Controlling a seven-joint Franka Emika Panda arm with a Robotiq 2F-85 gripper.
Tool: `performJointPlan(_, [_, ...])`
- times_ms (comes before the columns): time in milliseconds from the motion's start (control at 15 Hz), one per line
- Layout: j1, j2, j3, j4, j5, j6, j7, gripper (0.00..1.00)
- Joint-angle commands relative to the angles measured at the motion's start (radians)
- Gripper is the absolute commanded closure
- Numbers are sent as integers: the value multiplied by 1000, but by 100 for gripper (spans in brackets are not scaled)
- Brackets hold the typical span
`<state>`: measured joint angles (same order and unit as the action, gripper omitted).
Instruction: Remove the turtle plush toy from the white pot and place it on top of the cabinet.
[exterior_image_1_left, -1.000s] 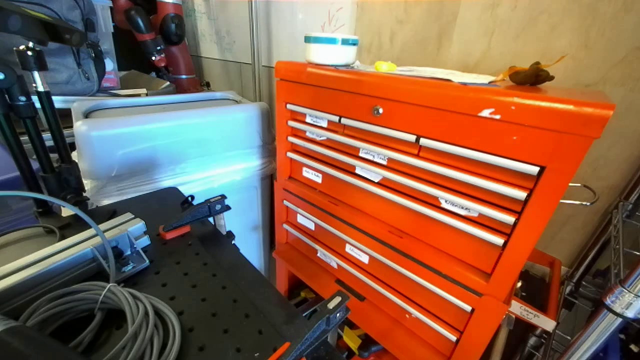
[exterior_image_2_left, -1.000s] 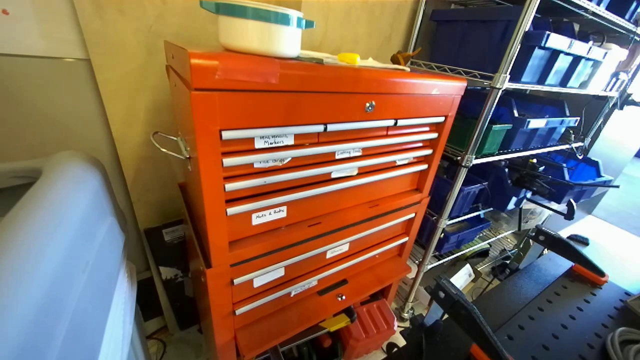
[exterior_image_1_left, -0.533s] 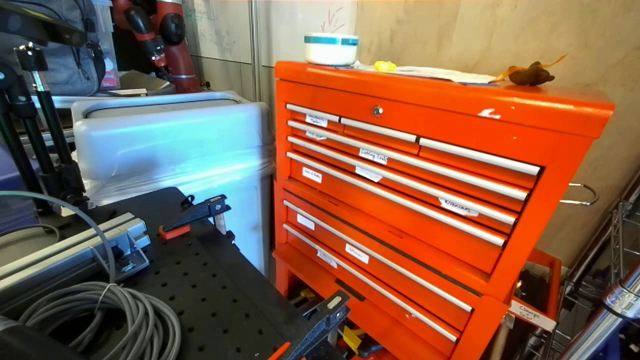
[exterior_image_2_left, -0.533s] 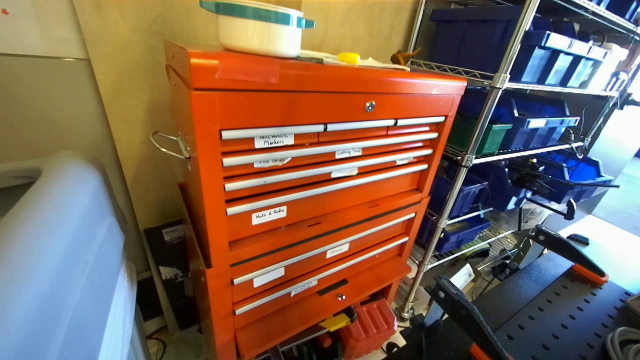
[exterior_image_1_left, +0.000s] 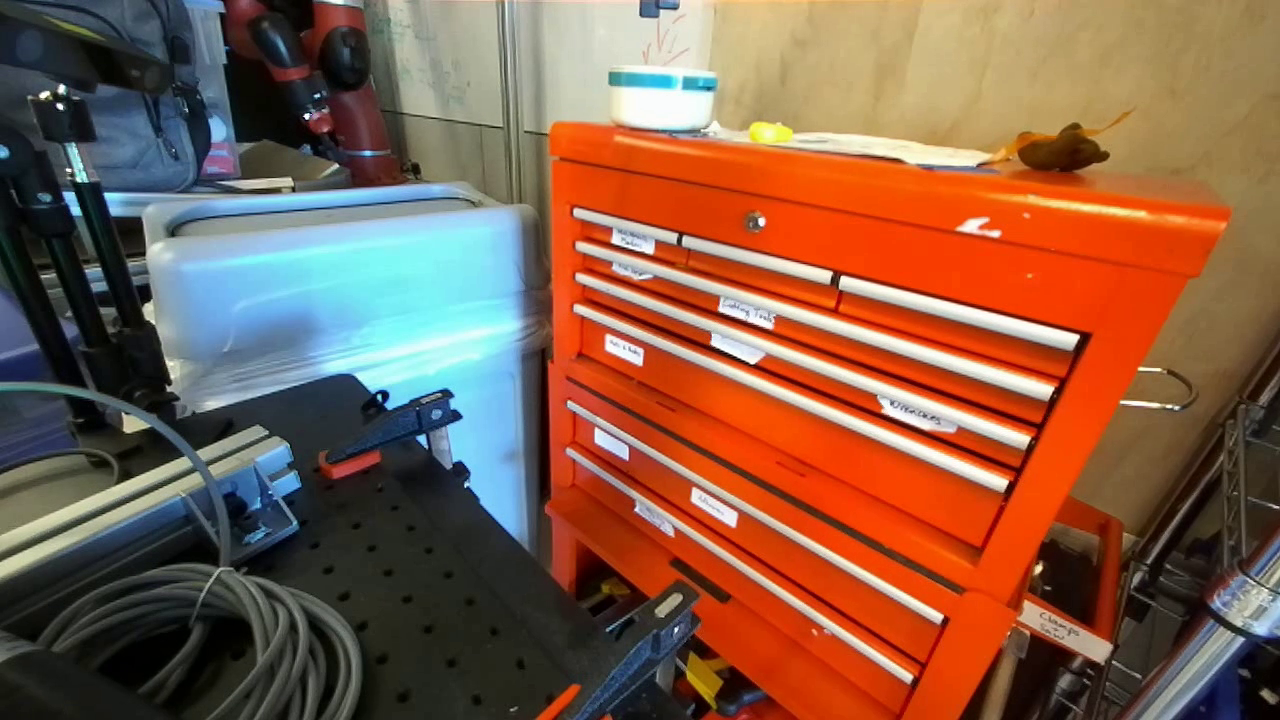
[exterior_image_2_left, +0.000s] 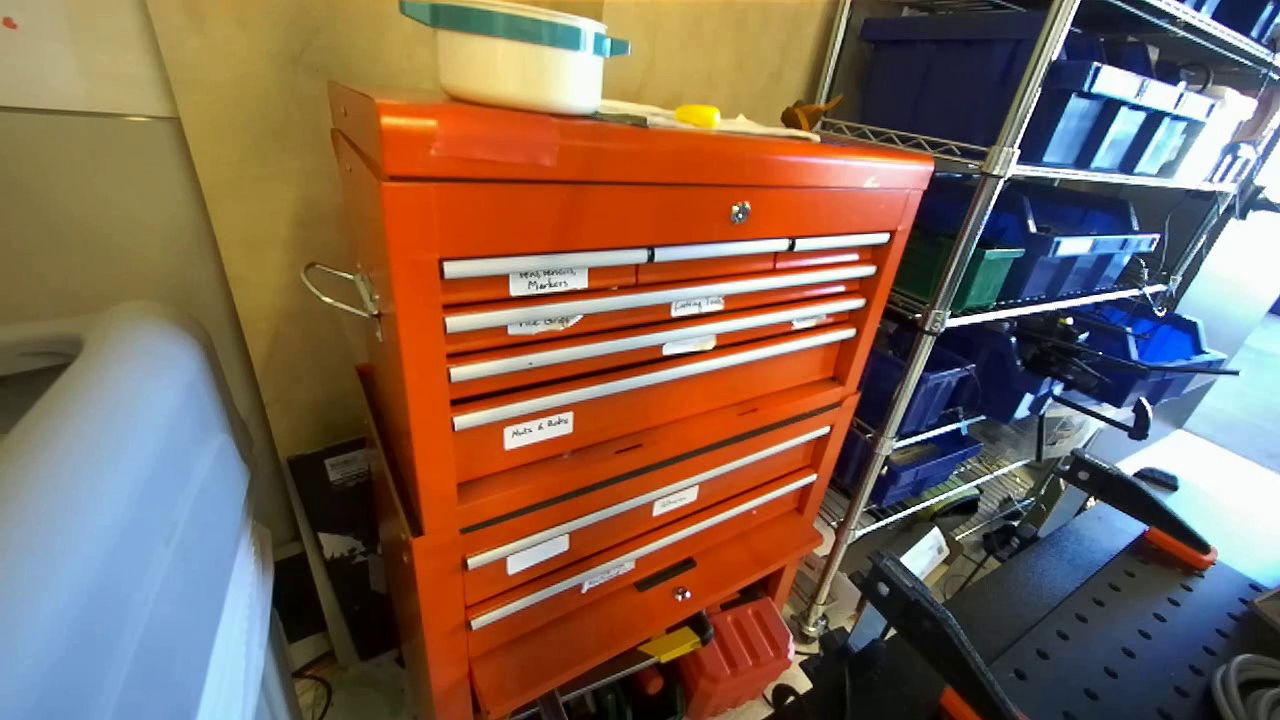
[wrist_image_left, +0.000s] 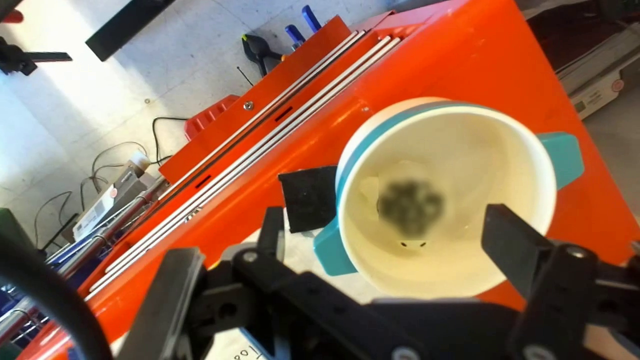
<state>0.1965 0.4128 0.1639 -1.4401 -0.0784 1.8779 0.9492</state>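
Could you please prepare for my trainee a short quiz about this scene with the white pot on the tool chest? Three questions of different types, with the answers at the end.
1. Fill in: The white pot on the orange-red tool chest has two ____ handles.
2. Multiple choice: In the wrist view, where is the turtle plush toy? (A) On the tool chest, beside the pot. (B) Inside the pot. (C) Balanced on the pot's rim.
3. True or false: The claw is closed around the toy.

Key: 1. teal; 2. B; 3. false, the claw is open.
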Motion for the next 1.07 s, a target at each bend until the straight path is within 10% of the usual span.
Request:
performJointPlan(0, [35, 85, -36, 167, 15, -107, -53, 0])
performJointPlan(1000, [117, 252, -87, 378, 0, -156, -74, 0])
